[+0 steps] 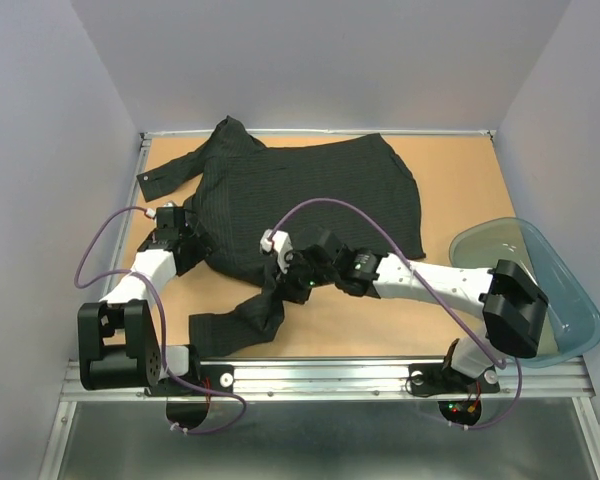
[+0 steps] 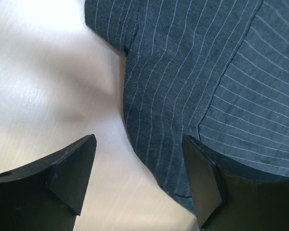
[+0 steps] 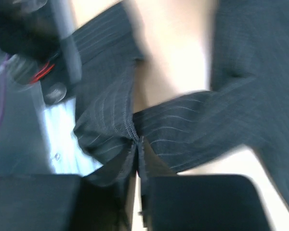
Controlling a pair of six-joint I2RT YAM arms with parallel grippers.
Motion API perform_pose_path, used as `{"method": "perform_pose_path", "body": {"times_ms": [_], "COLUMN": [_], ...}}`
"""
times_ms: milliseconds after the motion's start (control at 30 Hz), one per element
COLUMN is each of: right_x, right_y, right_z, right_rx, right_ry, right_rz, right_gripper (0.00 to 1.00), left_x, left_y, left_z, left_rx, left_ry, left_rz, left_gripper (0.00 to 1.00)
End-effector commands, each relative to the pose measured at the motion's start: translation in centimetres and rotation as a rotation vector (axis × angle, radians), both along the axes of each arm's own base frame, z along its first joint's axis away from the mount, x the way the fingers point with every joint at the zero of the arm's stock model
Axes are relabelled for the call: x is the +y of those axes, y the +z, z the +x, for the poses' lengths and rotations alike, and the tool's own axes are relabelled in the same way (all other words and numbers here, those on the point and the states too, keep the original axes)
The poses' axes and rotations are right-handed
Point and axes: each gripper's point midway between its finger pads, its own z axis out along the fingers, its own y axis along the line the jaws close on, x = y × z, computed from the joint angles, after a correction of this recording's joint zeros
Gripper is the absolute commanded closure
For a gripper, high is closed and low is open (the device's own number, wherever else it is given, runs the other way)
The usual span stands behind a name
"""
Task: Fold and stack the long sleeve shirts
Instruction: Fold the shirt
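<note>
One long sleeve shirt (image 1: pixel 310 190), black with fine pale pinstripes, lies spread over the middle and back of the table. One sleeve reaches back left to its cuff (image 1: pixel 155 181). The other sleeve (image 1: pixel 235 320) trails toward the front edge. My left gripper (image 1: pixel 198 243) is open at the shirt's left side. In the left wrist view the shirt's edge (image 2: pixel 183 96) runs between the spread fingers (image 2: pixel 73 172), close to the right one, and the left gripper (image 2: pixel 139 166) holds nothing. My right gripper (image 3: pixel 139 147) is shut on a pinched fold of the sleeve (image 3: pixel 106 120).
A clear bluish plastic bin (image 1: pixel 555 320) sits at the table's right edge beside the right arm. A metal rail (image 1: pixel 330 375) runs along the front edge. Purple cables loop above both arms. Bare wooden tabletop (image 1: pixel 450 180) shows around the shirt.
</note>
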Motion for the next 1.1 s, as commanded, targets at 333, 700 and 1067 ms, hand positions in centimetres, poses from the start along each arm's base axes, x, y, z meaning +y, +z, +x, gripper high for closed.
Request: {"method": "perform_pose_path", "body": {"times_ms": [333,700,1067], "right_x": [-3.2,6.3,8.9], "right_y": [3.4,-1.8,-8.3], "right_z": [5.5,-2.8,-2.6], "right_rx": [-0.185,-0.104,-0.228], "right_ry": [-0.276,0.201,0.234], "right_rz": [-0.085,-0.107,-0.256], "right_gripper": [0.35,0.25,0.08], "left_x": [0.7,2.7,3.0], "left_y": [1.4,1.3,1.4], "left_z": [2.6,2.2,2.3], "left_rx": [-0.063,-0.081,-0.088], "left_ry": [-0.006,0.055,0.063], "left_rz": [0.04,0.08,0.08], "left_gripper": [0.17,0.16,0.16]}}
